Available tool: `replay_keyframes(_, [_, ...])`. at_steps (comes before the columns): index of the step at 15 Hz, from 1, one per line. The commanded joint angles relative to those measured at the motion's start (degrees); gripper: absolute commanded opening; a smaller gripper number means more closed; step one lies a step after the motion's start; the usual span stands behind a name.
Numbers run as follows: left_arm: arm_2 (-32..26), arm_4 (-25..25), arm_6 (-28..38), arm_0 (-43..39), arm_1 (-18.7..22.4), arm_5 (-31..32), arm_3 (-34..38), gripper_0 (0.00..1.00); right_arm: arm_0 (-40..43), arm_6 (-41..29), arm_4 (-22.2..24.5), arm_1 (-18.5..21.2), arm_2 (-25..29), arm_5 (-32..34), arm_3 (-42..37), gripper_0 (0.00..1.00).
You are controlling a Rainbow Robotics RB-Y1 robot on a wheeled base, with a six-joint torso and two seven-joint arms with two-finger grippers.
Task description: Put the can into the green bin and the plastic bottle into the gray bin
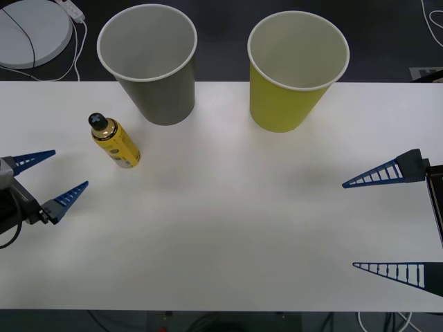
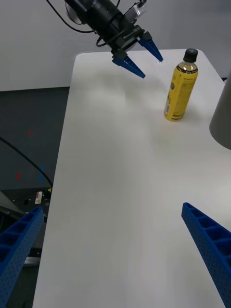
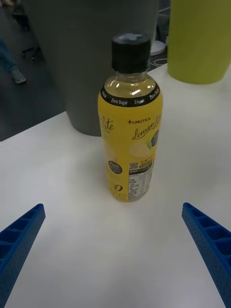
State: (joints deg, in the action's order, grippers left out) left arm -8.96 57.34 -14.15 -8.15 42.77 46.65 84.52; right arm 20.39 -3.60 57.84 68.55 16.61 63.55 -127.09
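The plastic bottle (image 1: 115, 142) (image 3: 131, 139) (image 2: 180, 86), yellow with a black cap, stands upright on the white table at the left. Just behind it is the gray bin (image 1: 149, 62) (image 3: 91, 57) (image 2: 222, 120). The green bin (image 1: 297, 69) (image 3: 199, 38) stands to its right. Both bins are upright. My left gripper (image 1: 70, 167) (image 3: 113, 207) (image 2: 151, 68) is open at the left edge, facing the bottle from a short way off and holding nothing. My right gripper (image 1: 349, 225) (image 2: 111, 208) hangs open and empty at the right edge. The can is out of view.
A white round disc (image 1: 31, 31) with a cable and a power strip (image 1: 69, 8) lie on the dark floor beyond the table's far left. The table (image 1: 228, 207) is bare between the two grippers, and its front edge runs below them.
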Motion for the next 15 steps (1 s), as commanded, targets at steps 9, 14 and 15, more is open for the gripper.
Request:
replay_keyframes(9, [4.57, 0.14, 1.14, 5.6, -0.4, -4.64, 0.04, 1.0, 0.0, 0.0, 0.0, 0.0, 0.0, 0.0, 0.0, 1.0])
replay_keyframes(14, [7.29, -0.82, 1.84, 7.89, -1.19, -6.57, 0.04, 1.0, 0.0, 0.0, 0.0, 0.0, 0.0, 0.0, 0.0, 1.0])
replay_keyframes(15, [7.73, -0.47, 1.84, 8.33, -1.46, -6.57, 0.04, 1.0, 0.0, 0.0, 0.0, 0.0, 0.0, 0.0, 0.0, 1.0])
